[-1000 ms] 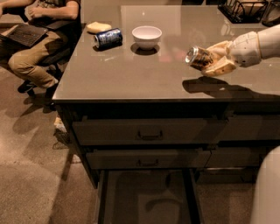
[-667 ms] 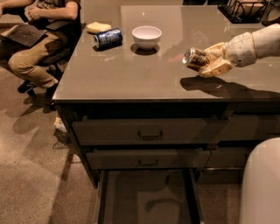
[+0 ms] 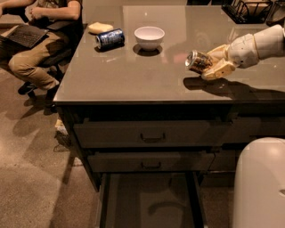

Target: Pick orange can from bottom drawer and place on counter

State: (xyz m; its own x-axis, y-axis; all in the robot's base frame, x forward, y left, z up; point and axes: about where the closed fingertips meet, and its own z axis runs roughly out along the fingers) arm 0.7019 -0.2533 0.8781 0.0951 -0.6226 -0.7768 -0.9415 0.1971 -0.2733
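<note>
My gripper (image 3: 213, 63) is opening around the orange can (image 3: 198, 61), a small can with a mottled brownish label and a silver end facing left. The can is on its side a little above the right part of the counter (image 3: 133, 75), and its shadow falls on the surface below. The arm reaches in from the right edge. The bottom drawer (image 3: 151, 200) is pulled open below, with a flat dark interior that shows nothing inside.
A white bowl (image 3: 149, 37), a blue can (image 3: 109, 38) on its side and a pale yellow object (image 3: 99, 27) lie at the counter's back left. A wire rack (image 3: 249, 10) stands at the back right. A seated person (image 3: 40, 40) is at left. The robot's white body (image 3: 260, 187) is at bottom right.
My gripper and the orange can have barely moved over the counter. The white robot body has come further into view at bottom right.
</note>
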